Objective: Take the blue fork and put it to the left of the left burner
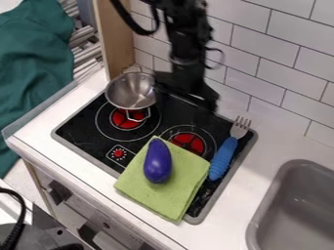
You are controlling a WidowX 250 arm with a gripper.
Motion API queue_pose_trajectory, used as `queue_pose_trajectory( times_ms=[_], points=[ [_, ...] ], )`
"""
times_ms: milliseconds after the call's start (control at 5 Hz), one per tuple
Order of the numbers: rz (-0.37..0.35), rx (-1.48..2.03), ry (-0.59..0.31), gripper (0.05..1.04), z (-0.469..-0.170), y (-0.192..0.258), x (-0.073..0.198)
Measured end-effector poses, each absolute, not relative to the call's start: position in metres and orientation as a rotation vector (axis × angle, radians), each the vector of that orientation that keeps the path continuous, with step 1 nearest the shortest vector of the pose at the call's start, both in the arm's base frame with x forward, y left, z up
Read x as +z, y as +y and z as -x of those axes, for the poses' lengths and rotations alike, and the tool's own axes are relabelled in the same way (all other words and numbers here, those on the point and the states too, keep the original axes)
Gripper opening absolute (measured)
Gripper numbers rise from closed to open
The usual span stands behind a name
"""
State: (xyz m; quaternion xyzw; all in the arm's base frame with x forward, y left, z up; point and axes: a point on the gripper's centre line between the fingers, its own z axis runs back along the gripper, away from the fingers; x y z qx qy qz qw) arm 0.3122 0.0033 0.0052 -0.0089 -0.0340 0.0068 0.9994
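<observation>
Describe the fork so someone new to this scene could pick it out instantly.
On the black stovetop, go to the side nearer the gray sink. The fork lies there beside the green cloth, tines toward the tiled wall. Its silver tines and thick blue handle set it apart from the plump purple eggplant on the cloth.

Blue fork (222, 159) beside green cloth (186, 180), eggplant (157, 162) on cloth, pot (130, 92) at left burner (122, 120), gripper (186, 100) above stove (83, 133).

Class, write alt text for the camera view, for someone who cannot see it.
A blue fork lies along the right side of a stove, beside a green cloth with a purple eggplant on it. A metal pot sits by the left burner; a black gripper hangs over the stove's back.
</observation>
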Motion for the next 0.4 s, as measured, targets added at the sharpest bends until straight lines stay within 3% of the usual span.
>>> queue_pose_trajectory(
  times_ms=[400],
  points=[
    [0.019, -0.024, -0.044, 1.009, -0.317, -0.044, -0.011]
  ],
)
